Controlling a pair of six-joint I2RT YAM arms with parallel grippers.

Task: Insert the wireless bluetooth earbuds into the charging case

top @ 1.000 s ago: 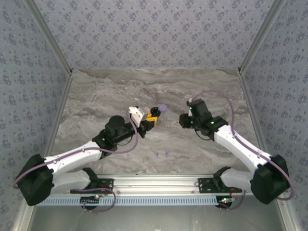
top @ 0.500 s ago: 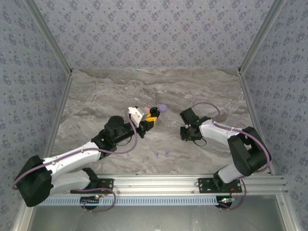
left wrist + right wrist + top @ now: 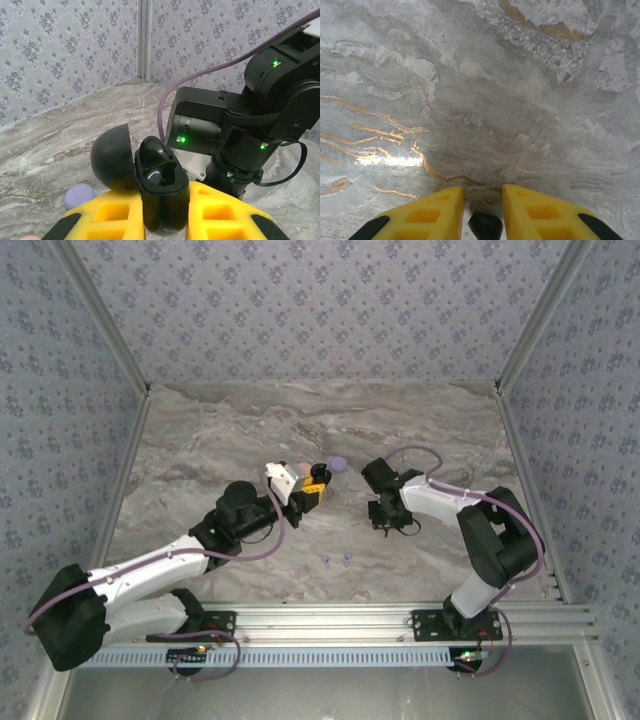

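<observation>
Left gripper (image 3: 165, 202) clamps black case (image 3: 161, 176), black earbud (image 3: 485, 226) within right gripper (image 3: 482, 196) — grip unclear

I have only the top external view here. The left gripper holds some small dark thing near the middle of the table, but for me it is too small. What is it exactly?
Observer: The left wrist view shows the left gripper shut on a black charging case, with its lid swung open.
Operator: Is something inside it already?
Observer: What looks like one black earbud stands in one slot. The slot beside it looks empty.
Operator: And the other side, does it carry anything?
Observer: In the right wrist view a small black thing sits between the yellow fingers of the right gripper. I cannot tell whether it is gripped.
</observation>
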